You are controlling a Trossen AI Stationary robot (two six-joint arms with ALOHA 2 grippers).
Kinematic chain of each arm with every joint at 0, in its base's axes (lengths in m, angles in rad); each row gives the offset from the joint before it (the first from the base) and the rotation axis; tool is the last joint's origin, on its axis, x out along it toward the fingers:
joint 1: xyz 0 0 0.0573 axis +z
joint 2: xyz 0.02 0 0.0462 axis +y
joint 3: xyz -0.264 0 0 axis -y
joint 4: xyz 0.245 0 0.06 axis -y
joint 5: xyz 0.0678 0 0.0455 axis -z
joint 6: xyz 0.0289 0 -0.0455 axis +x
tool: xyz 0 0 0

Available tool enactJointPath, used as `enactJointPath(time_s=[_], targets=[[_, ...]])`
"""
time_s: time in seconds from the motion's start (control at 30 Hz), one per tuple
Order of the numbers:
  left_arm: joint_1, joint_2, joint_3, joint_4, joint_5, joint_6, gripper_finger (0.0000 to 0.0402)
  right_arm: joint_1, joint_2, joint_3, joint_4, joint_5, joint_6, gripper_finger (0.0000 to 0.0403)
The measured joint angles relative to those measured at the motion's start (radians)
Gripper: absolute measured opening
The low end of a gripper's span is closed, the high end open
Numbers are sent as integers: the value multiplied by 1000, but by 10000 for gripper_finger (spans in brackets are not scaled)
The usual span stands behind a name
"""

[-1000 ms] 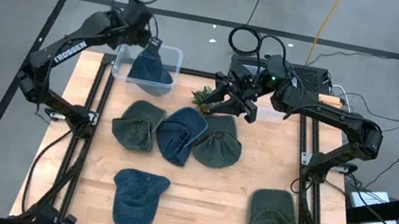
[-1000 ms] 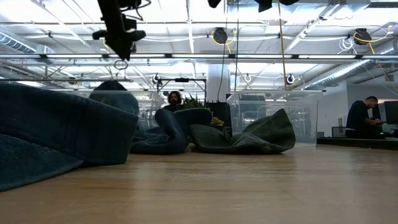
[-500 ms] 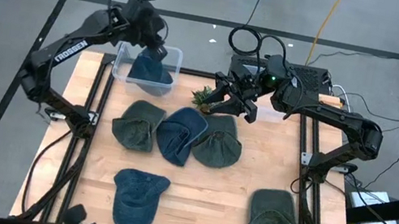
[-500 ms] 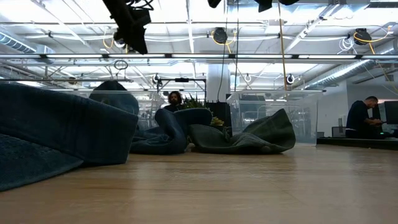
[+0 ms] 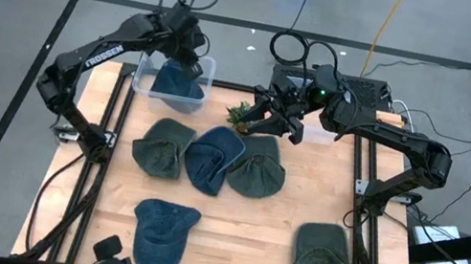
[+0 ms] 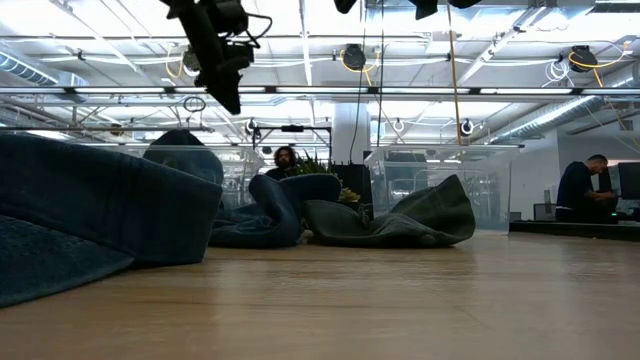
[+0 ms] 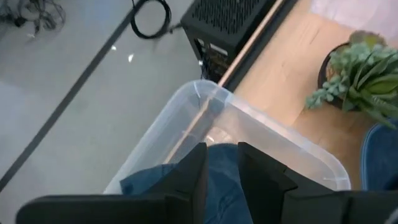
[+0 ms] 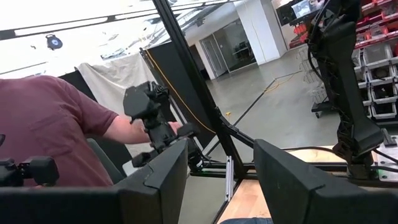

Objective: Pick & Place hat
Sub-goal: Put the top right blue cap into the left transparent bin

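A blue hat [image 5: 176,83] is lying crumpled inside the clear plastic bin [image 5: 208,67] at the table's far left corner. The left gripper [image 5: 192,58] is hanging above that bin, over its far right part, apart from the hat; in the left wrist view its two dark fingers [image 7: 194,169] are standing slightly parted with the blue hat [image 7: 219,180] showing in the narrow gap below them, and nothing is being held between them.

Six hats are showing in all. Besides the one in the bin, three are sitting bunched together mid-table: a green hat [image 5: 161,146], a blue one [image 5: 212,157] touching it, and another green one [image 5: 255,173] against that. A second blue cap [image 5: 161,232] is lying alone near the front edge, and a green hat [image 5: 323,254] is lying at the front right, well apart from the rest.

One small potted plant [image 5: 241,114] is standing just beyond the middle group. The right gripper [image 5: 276,120] is hovering just beside the plant, its fingers [image 8: 163,171] spread apart and empty. In the right wrist view, one person in a maroon shirt [image 8: 50,130] is gripping a dark handle device.
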Motion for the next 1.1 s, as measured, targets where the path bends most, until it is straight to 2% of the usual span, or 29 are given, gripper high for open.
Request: enactJointPath(time_s=[0.4, 0.77, 0.9, 1.1], targets=[[0, 122, 0, -133, -13, -74, 97, 19, 0, 0, 0, 0, -31, 171], [29, 208, -1, -197, -267, -280, 97, 25, 0, 0, -2, 0, -1, 171], [42, 213, -18, -218, -266, -339, 97, 39, 0, 0, -3, -1, -2, 171], [42, 214, -157, -189, -231, -386, 97, 38, 0, 0, -3, 2, -2, 171]])
